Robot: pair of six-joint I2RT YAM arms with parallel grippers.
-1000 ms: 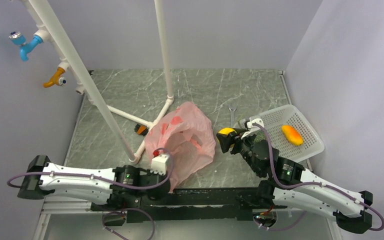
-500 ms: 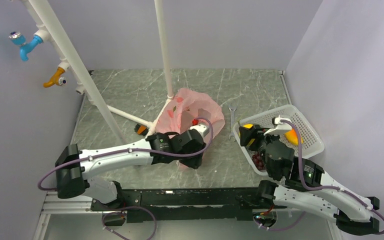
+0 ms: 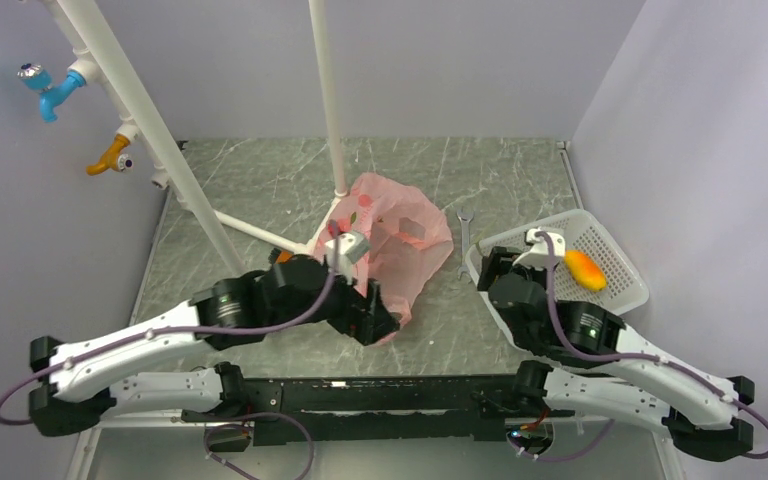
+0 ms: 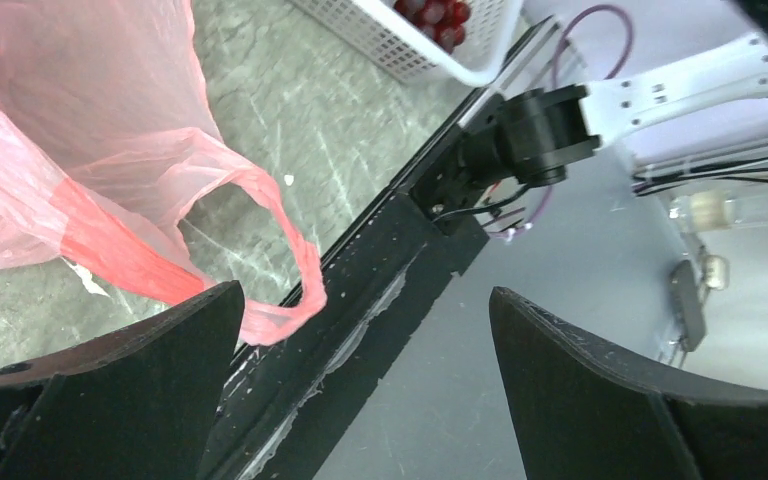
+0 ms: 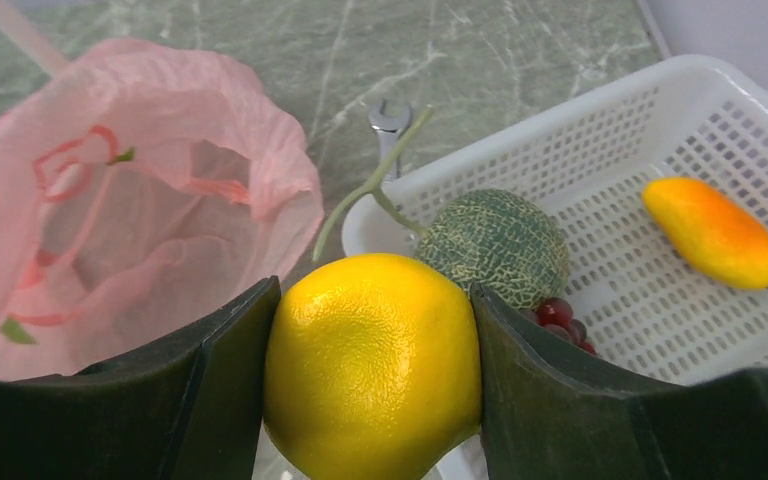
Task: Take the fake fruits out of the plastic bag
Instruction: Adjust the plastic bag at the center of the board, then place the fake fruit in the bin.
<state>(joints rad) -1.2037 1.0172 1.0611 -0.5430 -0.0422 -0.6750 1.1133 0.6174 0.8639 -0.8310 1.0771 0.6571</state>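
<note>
Only from right wrist: yellow fruit (image 5: 372,350) clamped in right gripper (image 5: 373,395) at white basket's (image 5: 520,135) rim. Left gripper (image 4: 365,345) gaping, empty; plastic bag (image 4: 80,130) beside it.

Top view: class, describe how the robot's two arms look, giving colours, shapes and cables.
Both the left arm and the right arm have white tubular links between chunky black joint housings. A thin purple cable loops along each. The fingers are broad, matte black wedges.

Lab test cell: bare grey walls (image 3: 460,60), PVC pipe rig (image 3: 326,90) w/ taps (image 3: 52,93).
</note>
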